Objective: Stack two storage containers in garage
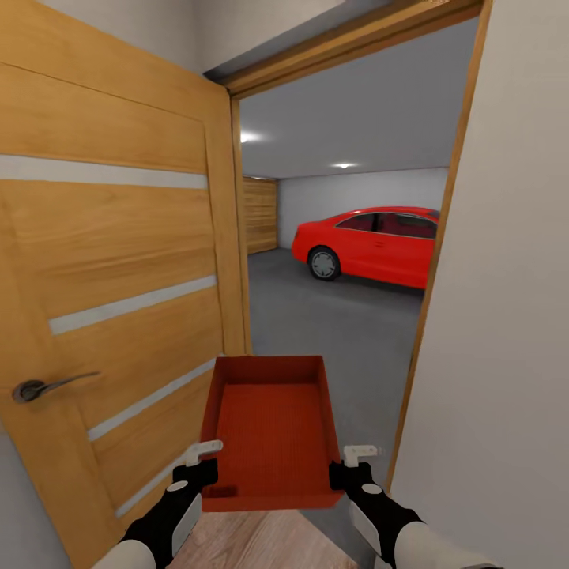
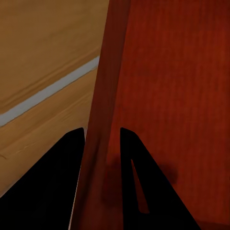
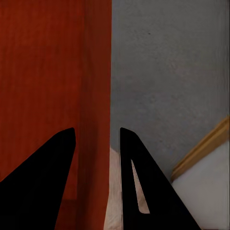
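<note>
the robot stands at the threshold of the garage, carrying one storage container [image 1: 273, 431] in front of it, open top up and empty, held between both arms. the left gripper [image 1: 204, 461] pinches the container's left wall, one finger inside and one outside, as the left wrist view shows; the right gripper [image 1: 352, 465] clamps the right wall the same way. the wooden door [image 1: 111, 276] is swung open close on the left, and a white wall [image 1: 506, 316] hems in the right. beyond the frame lie the dark grey floor [image 1: 332, 316] and a red car [image 1: 371, 243]. this looks like the carrying step of the first container, so the next move probably calls for driving straight through, keeping the box clear of door and jamb, then lowering it onto bare floor well short of the car.
</note>
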Robot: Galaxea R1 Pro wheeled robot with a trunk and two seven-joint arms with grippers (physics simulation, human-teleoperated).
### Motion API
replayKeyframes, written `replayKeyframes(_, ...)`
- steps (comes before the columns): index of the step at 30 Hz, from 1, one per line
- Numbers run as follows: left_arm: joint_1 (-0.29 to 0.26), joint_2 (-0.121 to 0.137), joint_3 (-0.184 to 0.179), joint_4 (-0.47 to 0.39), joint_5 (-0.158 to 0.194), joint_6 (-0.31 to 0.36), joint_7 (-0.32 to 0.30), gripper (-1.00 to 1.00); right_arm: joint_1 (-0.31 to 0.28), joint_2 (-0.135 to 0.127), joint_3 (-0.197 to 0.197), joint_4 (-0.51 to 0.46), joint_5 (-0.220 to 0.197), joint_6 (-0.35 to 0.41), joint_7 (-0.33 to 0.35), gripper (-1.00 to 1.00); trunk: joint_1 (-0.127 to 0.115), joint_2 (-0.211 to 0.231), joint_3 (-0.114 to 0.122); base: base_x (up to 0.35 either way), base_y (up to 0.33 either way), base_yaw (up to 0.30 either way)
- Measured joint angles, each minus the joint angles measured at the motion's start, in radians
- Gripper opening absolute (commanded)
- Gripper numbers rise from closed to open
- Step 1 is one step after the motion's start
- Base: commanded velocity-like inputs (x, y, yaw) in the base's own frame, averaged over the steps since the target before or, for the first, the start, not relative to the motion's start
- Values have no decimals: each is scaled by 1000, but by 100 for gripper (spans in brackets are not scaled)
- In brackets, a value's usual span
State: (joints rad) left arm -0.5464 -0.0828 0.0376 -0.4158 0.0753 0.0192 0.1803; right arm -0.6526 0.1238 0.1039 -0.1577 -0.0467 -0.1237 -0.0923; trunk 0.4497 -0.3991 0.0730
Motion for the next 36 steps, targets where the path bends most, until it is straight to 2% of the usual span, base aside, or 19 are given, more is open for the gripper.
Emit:
replayKeyframes(9,0,0,0,2,0,-2,0,-100,0,0,0,0,0,0,0,-100,0,0,0,43,18,-249)
replayKeyframes(30,0,1,-1,0,0,1,0,-100,1,1,0,0,0,0,-1,-100,0,0,0,161,130,-248)
replayKeyframes(36,0,-1,0,3,0,-3,0,-100,1,-1,0,0,0,-1,0,-100,0,0,0,183,151,-80)
